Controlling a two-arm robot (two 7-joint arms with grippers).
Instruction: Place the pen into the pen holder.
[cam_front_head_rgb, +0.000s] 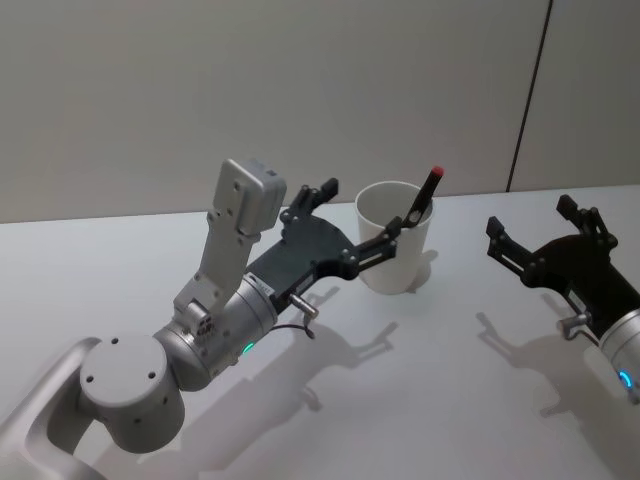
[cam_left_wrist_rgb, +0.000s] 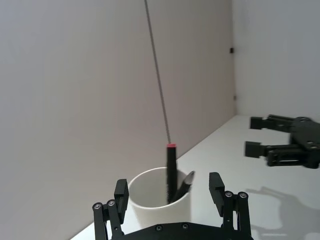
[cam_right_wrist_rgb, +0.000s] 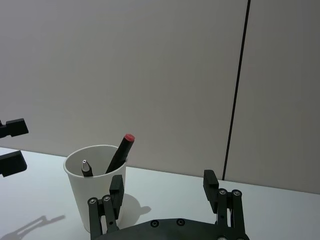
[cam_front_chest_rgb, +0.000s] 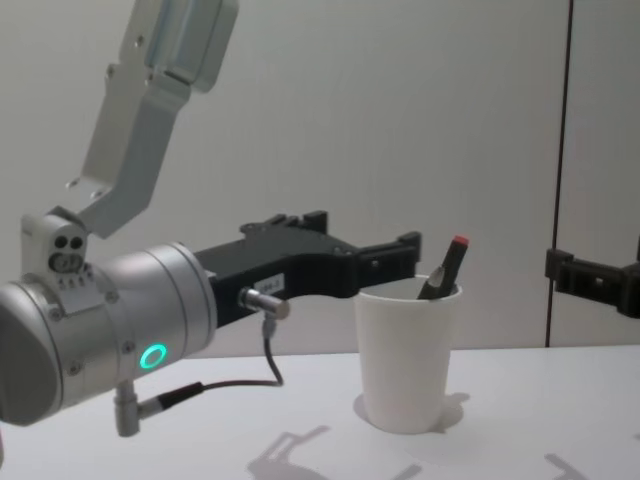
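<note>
Head view: the white pen holder (cam_front_head_rgb: 392, 235) stands on the table (cam_front_head_rgb: 420, 400) near its far edge, pen (cam_front_head_rgb: 424, 198) leaning inside. The left gripper (cam_front_head_rgb: 362, 222) hovers at the rim, jaws spread, holding nothing. Chest view: the right gripper (cam_front_chest_rgb: 592, 278), well apart, also spread.

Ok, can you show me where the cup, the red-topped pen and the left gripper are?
cup (cam_front_head_rgb: 398, 262): head view, front of its white wall.
pen (cam_front_head_rgb: 431, 183): head view, upper barrel just under the red tip.
left gripper (cam_left_wrist_rgb: 169, 192): left wrist view, midway between its open fingertips.
</note>
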